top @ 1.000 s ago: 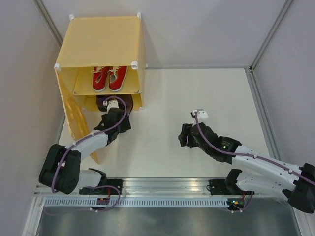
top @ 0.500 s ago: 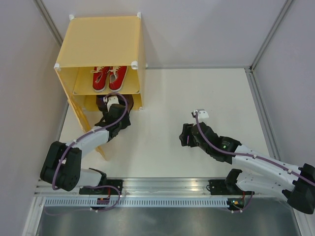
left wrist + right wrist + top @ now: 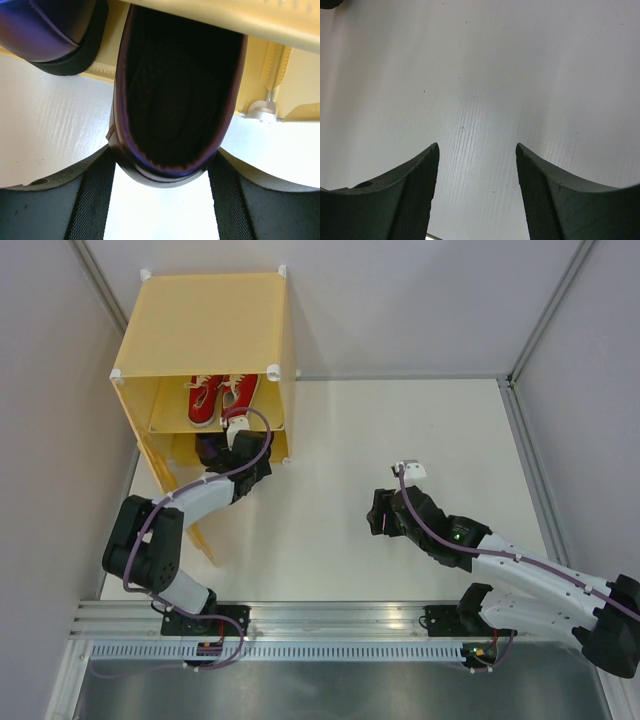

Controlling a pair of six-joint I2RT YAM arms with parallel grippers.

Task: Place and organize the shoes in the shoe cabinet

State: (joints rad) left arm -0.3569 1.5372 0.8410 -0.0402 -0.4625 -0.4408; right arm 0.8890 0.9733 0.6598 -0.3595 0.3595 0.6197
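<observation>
Step in hand: seating the last purple shoe in the bottom bay of the shoe cabinet (image 3: 205,325).

- Red sneakers (image 3: 220,398) sit side by side on the cabinet's inner shelf (image 3: 165,412), toes toward the opening. That pair looks done.
- Left gripper (image 3: 162,156) is at the cabinet's lower opening, fingers (image 3: 95,200) set wide and pressed on both flanks of the heel of the held purple shoe (image 3: 175,100). Reads as a grip, not a hover.
- The held shoe's toe is already under the cabinet's front frame, heel outside on the table (image 3: 50,125).
- Other purple shoe (image 3: 45,30) is just beside it, to its left in the wrist view, at the same opening.
- Right gripper (image 3: 477,150) is well apart from the cabinet, jaws spread over bare table, carrying nothing.
- Cabinet door (image 3: 160,480) hangs open on the cabinet's left.

Next move, my read: push straight in, keeping the shoe parallel to its mate and low under the shelf. Release only once the heel clears the frame, then back out without dragging it. The door probably needs shutting after.
</observation>
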